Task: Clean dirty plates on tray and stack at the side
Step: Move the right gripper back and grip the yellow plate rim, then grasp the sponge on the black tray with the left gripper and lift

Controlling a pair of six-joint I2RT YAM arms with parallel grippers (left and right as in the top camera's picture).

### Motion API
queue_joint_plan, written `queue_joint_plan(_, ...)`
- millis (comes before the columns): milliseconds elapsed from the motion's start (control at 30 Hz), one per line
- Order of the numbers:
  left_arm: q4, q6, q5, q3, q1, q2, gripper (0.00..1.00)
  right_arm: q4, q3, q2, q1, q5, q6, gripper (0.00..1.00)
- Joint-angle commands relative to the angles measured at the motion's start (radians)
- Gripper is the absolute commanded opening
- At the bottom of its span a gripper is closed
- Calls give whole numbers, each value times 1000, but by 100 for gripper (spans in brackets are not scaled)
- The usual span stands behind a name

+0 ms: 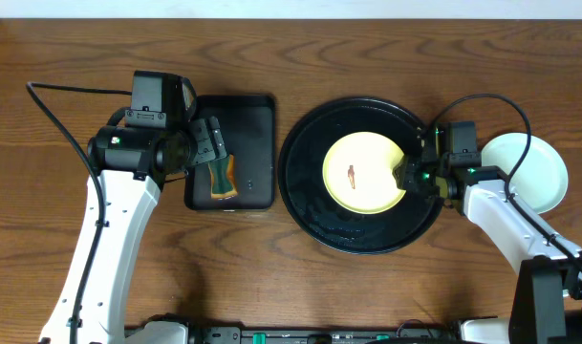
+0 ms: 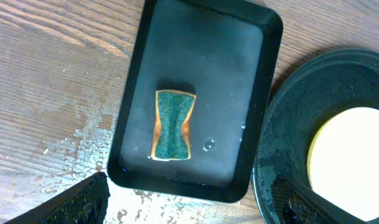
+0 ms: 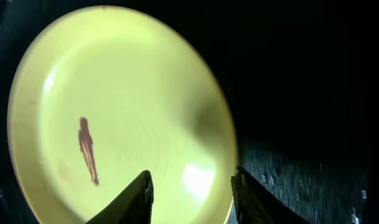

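A pale yellow plate (image 1: pixel 362 173) with a reddish-brown smear in its centre lies on the round black tray (image 1: pixel 305 191). It also shows in the right wrist view (image 3: pixel 121 106). My right gripper (image 1: pixel 405 175) is open at the plate's right rim, and in its wrist view (image 3: pixel 192 173) one finger is over the plate and the other is at its edge. A pale mint-green plate (image 1: pixel 529 170) lies on the table to the right of the tray; I cannot tell whether another lies under it. My left gripper (image 1: pixel 209 143) is open and empty.
A rectangular black tray (image 1: pixel 252 124) left of the round tray holds a green and orange sponge (image 1: pixel 221 179), also in the left wrist view (image 2: pixel 173 125). My left gripper (image 2: pixel 190 182) hovers above this tray. Wet patches mark the wood beside it (image 2: pixel 83 140).
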Motion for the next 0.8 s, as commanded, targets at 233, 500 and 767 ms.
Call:
queue_joint_plan(233,-3,3,-2,14,3,-1,84,-426,467,-13,-13,-33,-294,36)
queue_joint_plan(500,-26,3,6,14,3,-1,84,-455,510,-1,-15,-22,-231,49)
queue_joint_plan(767,105,4,3,-53,-47,151,67,-454,510,2,-12,-22,-230,54)
